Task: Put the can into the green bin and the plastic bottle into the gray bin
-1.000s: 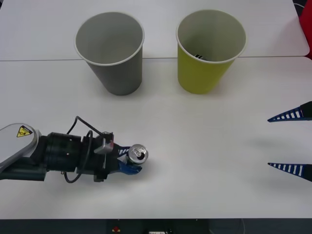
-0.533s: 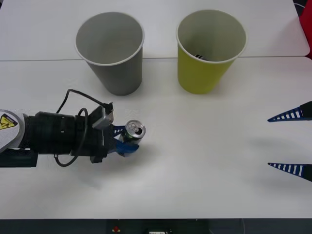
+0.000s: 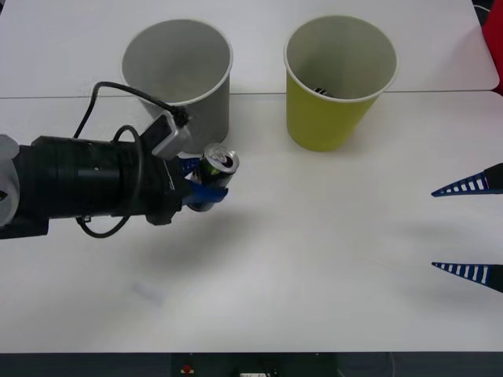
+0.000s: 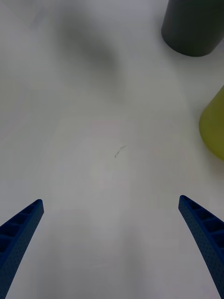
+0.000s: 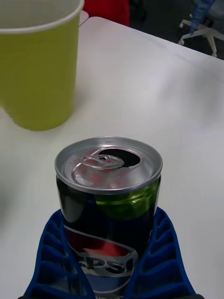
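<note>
My left gripper (image 3: 206,182) is shut on the can (image 3: 216,169), a small dark can with a silver top, and holds it tilted above the table just in front of the gray bin (image 3: 179,86). The left wrist view shows the can (image 5: 109,196) between the blue fingers (image 5: 53,247), with the green bin (image 5: 39,70) beyond it. To the right of the gray bin stands the green bin (image 3: 339,86), with something small and dark inside. At the table's right edge my right gripper (image 3: 469,229) waits open. The plastic bottle is out of view.
A seam runs across the white table (image 3: 314,259) behind the two bins. A red object (image 3: 493,39) sits at the far right corner. In the right wrist view, my right gripper (image 4: 111,201) hangs over bare table, the gray bin (image 4: 193,25) and green bin (image 4: 215,124) farther off.
My left gripper has lifted the can off the table and carried it away from the front edge, toward the gray bin. The right arm has stayed still.
</note>
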Available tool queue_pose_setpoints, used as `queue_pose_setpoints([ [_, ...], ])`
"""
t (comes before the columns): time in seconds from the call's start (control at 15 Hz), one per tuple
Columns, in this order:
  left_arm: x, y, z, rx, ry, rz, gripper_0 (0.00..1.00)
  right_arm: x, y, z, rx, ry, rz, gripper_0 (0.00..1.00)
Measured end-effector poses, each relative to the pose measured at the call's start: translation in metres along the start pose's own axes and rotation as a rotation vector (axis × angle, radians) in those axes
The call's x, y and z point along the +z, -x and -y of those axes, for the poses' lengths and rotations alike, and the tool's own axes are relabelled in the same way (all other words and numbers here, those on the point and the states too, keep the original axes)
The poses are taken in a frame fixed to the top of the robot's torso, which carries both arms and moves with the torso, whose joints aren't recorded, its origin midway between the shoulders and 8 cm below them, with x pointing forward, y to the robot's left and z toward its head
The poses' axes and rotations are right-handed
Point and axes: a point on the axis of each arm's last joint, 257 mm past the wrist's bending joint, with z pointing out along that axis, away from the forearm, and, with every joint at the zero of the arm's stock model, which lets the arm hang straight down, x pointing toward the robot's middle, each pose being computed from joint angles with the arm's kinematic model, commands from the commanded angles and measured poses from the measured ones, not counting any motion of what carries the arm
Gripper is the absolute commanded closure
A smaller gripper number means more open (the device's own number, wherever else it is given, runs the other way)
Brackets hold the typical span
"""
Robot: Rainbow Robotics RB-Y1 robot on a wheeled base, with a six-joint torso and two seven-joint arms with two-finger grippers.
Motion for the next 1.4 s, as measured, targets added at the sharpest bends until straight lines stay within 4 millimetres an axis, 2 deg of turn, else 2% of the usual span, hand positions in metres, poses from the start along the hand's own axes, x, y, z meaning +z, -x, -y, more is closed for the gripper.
queue_pose_setpoints([
  [0.4,-0.011,0.063,-0.014,0.044,0.021,-0.006,1.0,0.0,0.0,0.0,0.0,0.0,0.0,0.0],
  [0.73,-0.008,0.117,-0.034,0.131,0.021,-0.05,1.0,0.0,0.0,0.0,0.0,0.0,0.0,0.0],
  [1.13,0.045,0.187,-0.058,0.133,0.036,-0.067,1.0,0.0,0.0,0.0,0.0,0.0,0.0,0.0],
  [1.4,0.101,0.229,-0.074,0.056,0.038,-0.074,1.0,0.0,0.0,0.0,0.0,0.0,0.0,0.0],
])
